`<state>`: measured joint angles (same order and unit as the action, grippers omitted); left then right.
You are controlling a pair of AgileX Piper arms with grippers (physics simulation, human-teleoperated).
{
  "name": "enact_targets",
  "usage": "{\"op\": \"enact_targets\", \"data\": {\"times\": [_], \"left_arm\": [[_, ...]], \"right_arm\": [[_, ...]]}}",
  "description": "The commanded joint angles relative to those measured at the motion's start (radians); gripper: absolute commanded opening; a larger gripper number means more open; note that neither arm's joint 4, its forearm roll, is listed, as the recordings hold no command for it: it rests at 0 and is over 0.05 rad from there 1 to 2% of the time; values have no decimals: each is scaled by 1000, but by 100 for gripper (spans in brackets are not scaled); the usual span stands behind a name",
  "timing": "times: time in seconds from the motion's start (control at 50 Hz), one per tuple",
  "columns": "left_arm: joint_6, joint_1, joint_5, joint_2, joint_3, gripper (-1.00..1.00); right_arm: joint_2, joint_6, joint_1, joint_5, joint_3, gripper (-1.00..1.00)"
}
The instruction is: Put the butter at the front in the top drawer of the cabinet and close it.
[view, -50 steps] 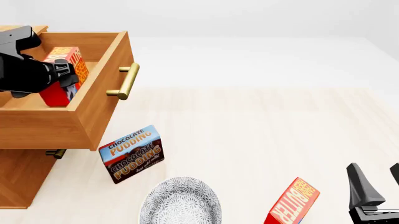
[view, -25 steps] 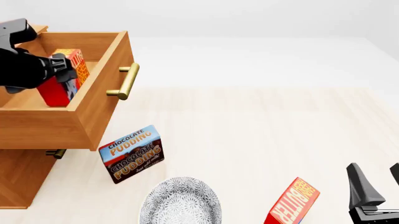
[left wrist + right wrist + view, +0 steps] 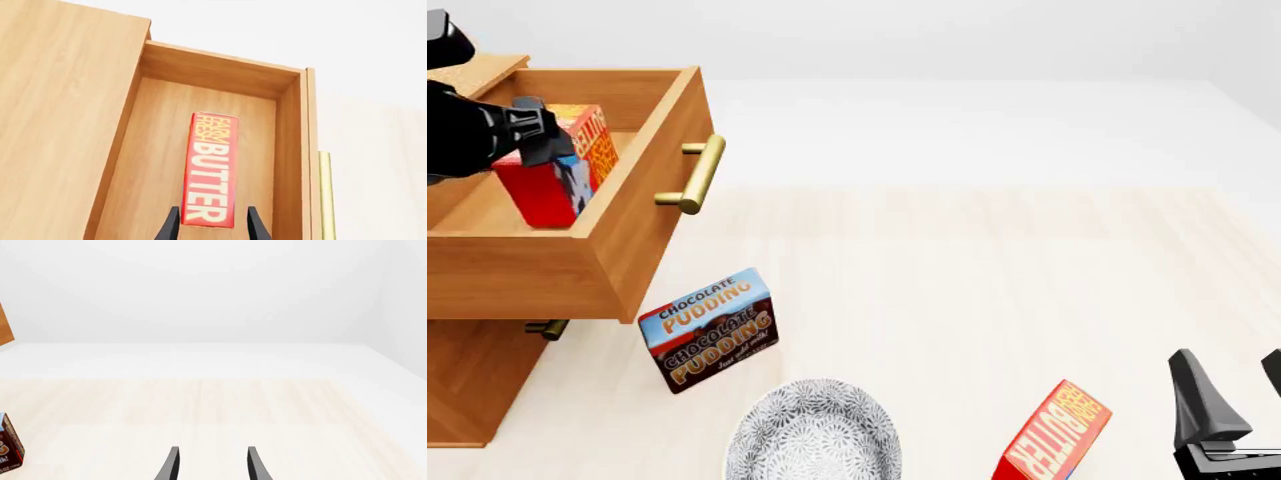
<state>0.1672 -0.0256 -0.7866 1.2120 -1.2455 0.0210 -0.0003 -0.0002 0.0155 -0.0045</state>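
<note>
The butter [image 3: 210, 170] lay flat inside the open top drawer [image 3: 627, 240]. The left gripper [image 3: 212, 226] was spread a little wider than the carton, one finger on each side, gripping nothing. The right gripper [image 3: 212, 462] hung parted and empty at five o'clock.

Bright, even, shadowless rendered light; every view sharp, without glare or blur.

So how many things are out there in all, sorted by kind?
Butter cartons: 2, one in the top drawer at, one on the table at
Chocolate pudding box: 1
Patterned bowl: 1
Cabinet: 1
Total: 5
</note>
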Motion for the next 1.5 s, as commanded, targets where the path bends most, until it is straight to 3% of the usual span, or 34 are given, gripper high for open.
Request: {"op": "enact_targets", "data": {"times": [0.02,0.38,0.54,0.7,0.94,1.5], "left_arm": [[-27,3,-71,-64,-28,100],[-105,41,-209,-172,-109,100],[-105,130,-255,-193,-182,100],[-155,187,-289,-205,-250,100],[-198,291,-266,-167,-334,100],[-153,546,-79,125,-456,100]], "right_arm": [[-7,0,0,-6,1,100],[-7,0,0,-6,1,100],[-8,0,0,-6,1,100],[-8,0,0,-6,1,100],[-7,0,0,-6,1,100],[-7,0,0,-6,1,100]]}}
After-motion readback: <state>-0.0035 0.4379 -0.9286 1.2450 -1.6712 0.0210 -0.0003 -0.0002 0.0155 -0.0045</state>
